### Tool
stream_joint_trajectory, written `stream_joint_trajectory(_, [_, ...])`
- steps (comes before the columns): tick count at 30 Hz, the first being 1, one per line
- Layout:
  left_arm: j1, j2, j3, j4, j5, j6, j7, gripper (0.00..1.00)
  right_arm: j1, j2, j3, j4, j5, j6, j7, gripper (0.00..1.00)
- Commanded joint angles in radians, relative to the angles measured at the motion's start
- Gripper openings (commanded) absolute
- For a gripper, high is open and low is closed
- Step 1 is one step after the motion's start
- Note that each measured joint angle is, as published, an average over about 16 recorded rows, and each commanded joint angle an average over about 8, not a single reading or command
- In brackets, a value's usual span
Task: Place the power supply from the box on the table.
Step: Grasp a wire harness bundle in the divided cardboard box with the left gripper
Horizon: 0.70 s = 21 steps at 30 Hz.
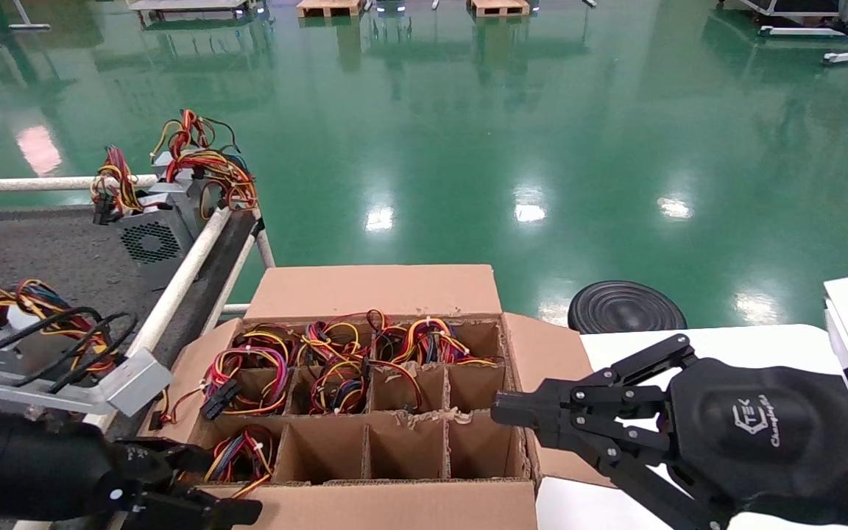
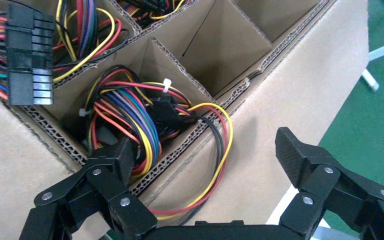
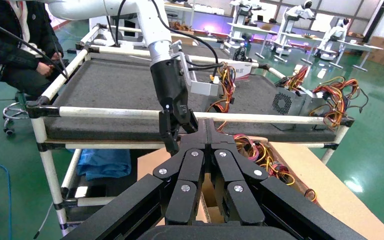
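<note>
Where wires (image 2: 145, 120) fill the box (image 1: 387, 508) cell, power supply body hidden

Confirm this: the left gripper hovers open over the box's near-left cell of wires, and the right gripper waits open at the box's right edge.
One thing is wrong: the right gripper is shut, its jaws pressed together, as the right wrist view shows. The rest holds: the left gripper hovers open over the wires in the near-left cell of the box, seen in the left wrist view.
</note>
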<state>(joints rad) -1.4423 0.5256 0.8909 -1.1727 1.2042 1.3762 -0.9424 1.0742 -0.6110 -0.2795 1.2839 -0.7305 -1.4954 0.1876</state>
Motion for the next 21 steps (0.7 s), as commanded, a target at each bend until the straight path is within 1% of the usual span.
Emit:
stream_joint_trajectory(1, [0.007,-0.001,-0.002,-0.002,-0.007,-0.005,-0.005,0.25,0.000,0.000,0.000,0.000,0.000,0.000,0.000,0.00])
stream_joint_trajectory(2, [0.010,-0.002,-0.003,-0.003,-0.010,-0.007,-0.006,0.13,0.000,0.000,0.000,0.000,0.000,0.000,0.000,0.00])
stream_joint_trajectory(3, [0.012,-0.002,-0.004,-0.004,-0.012,-0.009,-0.007,0.05,0.000,0.000,0.000,0.000,0.000,0.000,0.000,0.00])
stream_joint_trajectory(4, [0.015,-0.003,-0.006,-0.005,-0.015,-0.012,-0.008,0.00,0.000,0.000,0.000,0.000,0.000,0.000,0.000,0.00])
stream_joint_trajectory(21, [0.052,-0.022,-0.020,-0.020,-0.040,-0.052,-0.018,0.00,0.000,0.000,0.000,0.000,0.000,0.000,0.000,0.00])
